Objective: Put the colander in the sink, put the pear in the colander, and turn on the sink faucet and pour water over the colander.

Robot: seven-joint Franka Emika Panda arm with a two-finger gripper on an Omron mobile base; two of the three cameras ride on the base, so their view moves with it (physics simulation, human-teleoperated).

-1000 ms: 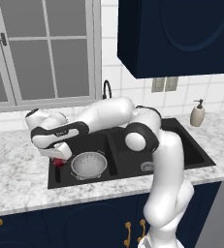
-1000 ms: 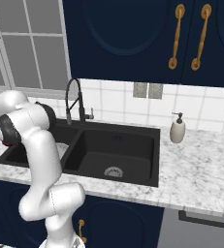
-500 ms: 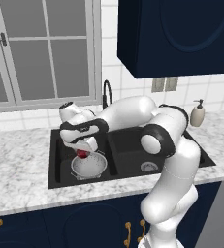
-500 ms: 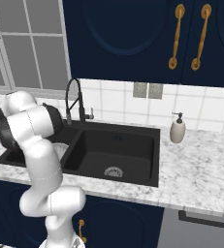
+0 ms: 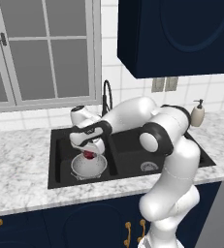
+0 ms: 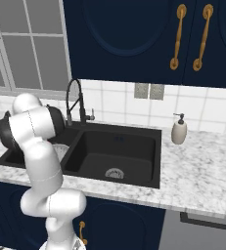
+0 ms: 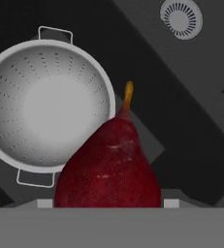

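Observation:
The colander (image 5: pixel 88 167) sits in the left basin of the black sink (image 5: pixel 61 157); its perforated bowl (image 7: pixel 45 106) is empty, with both small handles showing. My gripper (image 5: pixel 89 150) hangs just above it, shut on the dark red pear (image 5: pixel 88 155). In the hand view the pear (image 7: pixel 111 169) sits between my fingers, stem pointing away, beside and above the colander's rim. The black gooseneck sink faucet (image 5: pixel 106 94) stands behind the basins (image 6: pixel 75 100). No water is running.
The right basin (image 6: pixel 114 154) holds a round silver drain (image 7: pixel 181 18). A white soap dispenser (image 6: pixel 179 131) stands on the marbled counter at the right. A window is behind the sink's left side, and dark cabinets hang above.
The arm has swung right from the sink's left edge, carrying the pear over the left basin, and now holds it lower, just above the colander.

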